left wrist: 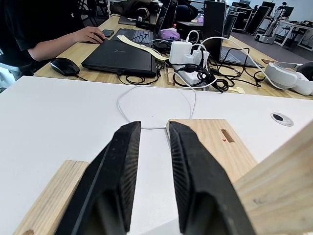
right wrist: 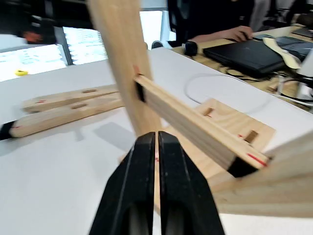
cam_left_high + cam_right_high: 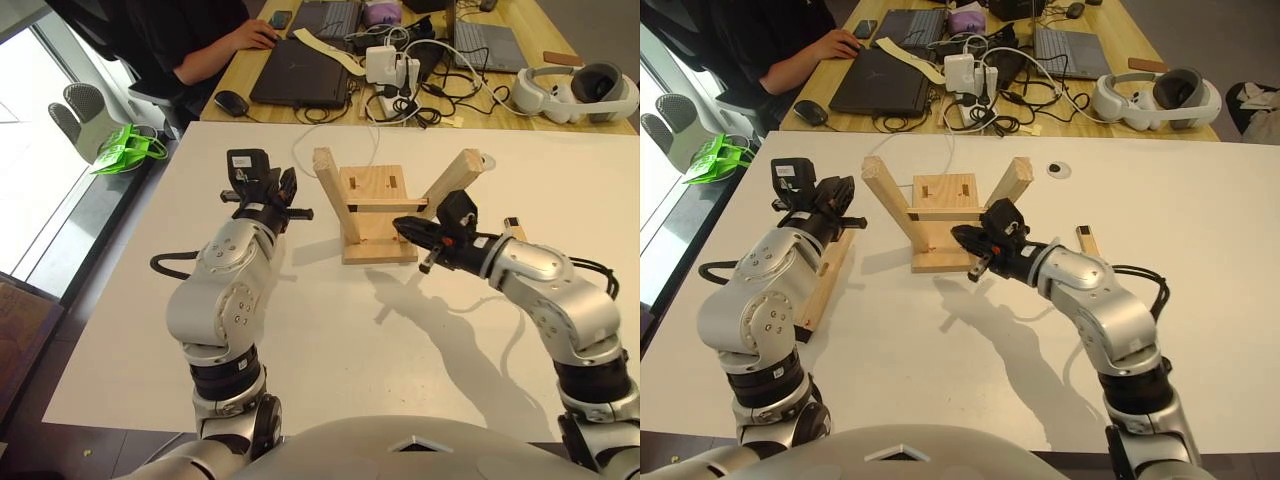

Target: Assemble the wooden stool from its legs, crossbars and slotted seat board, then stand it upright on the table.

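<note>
Left edge of the worktop (image 3: 300, 350): two loose legs (image 3: 825, 275) lying side by side, not yet fitted, partly under the left arm (image 3: 228, 285). Above their far ends, left gripper (image 1: 151, 126), just left of the half-built stool; elbow bent, wrist aimed at the far edge, fingers (image 1: 122, 166) parted by a narrow gap, nothing between.

Middle, toward the far edge: seat board (image 3: 365, 240) flat on the worktop, left leg (image 3: 333, 195) and right leg (image 3: 456, 178) standing in its slots and splaying outward, crossbar (image 3: 385, 206) joining them.

Reaching in from the right, right gripper (image 2: 157, 134): right arm (image 3: 545, 285) bent at the elbow, forearm low and level, fingers pressed together on nothing, tips over the seat board just on the near side of the crossbar. Cannot tell whether touching it. Further right, beside that forearm, a small wooden piece (image 3: 1086, 240), perhaps a spare crossbar.

Probably swinging in to turn the half-built stool. When pressing a joint home, push squarely along the slot line, never sideways, to avoid skidding the seat board. Brace the left leg with the left fingers first. Confirm both crossbar ends flush before fetching the loose legs.
</note>
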`<control>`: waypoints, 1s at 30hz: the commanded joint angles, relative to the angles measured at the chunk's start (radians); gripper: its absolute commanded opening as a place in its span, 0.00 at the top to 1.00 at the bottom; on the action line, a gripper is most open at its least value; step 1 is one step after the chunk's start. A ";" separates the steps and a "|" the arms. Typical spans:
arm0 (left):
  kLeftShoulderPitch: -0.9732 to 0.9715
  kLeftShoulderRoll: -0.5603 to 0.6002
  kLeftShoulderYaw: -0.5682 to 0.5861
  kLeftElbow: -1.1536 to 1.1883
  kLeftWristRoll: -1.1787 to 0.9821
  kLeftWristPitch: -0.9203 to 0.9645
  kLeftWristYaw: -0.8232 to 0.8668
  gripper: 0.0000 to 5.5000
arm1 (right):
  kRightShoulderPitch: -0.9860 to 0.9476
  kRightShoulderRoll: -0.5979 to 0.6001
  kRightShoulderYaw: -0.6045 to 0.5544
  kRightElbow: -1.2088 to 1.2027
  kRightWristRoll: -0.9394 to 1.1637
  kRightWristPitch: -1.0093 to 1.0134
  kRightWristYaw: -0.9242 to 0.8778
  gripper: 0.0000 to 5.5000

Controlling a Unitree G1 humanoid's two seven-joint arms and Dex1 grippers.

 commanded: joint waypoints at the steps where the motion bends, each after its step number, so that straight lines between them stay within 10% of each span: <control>1: -0.004 0.008 0.005 0.006 0.010 -0.009 0.006 0.80 | -0.050 -0.103 0.005 0.208 -0.246 -0.123 -0.135 0.98; 5: 0.012 -0.003 0.001 -0.004 0.019 -0.014 0.016 0.80 | -0.147 -0.180 -0.090 0.430 -0.460 -0.353 -0.346 0.98; 12: 0.025 0.002 -0.001 -0.017 0.017 -0.009 0.018 0.80 | 0.161 -0.522 0.158 -0.100 -0.207 -0.234 0.415 0.98; 20: -0.002 -0.001 -0.017 0.015 0.025 -0.026 0.019 0.80 | -0.095 0.030 0.066 0.099 -0.235 -0.249 -0.063 0.98; 30: 0.014 -0.001 -0.031 0.025 0.041 -0.052 0.023 0.80 | -0.084 0.062 -0.026 0.215 -0.458 -0.228 -0.316 0.98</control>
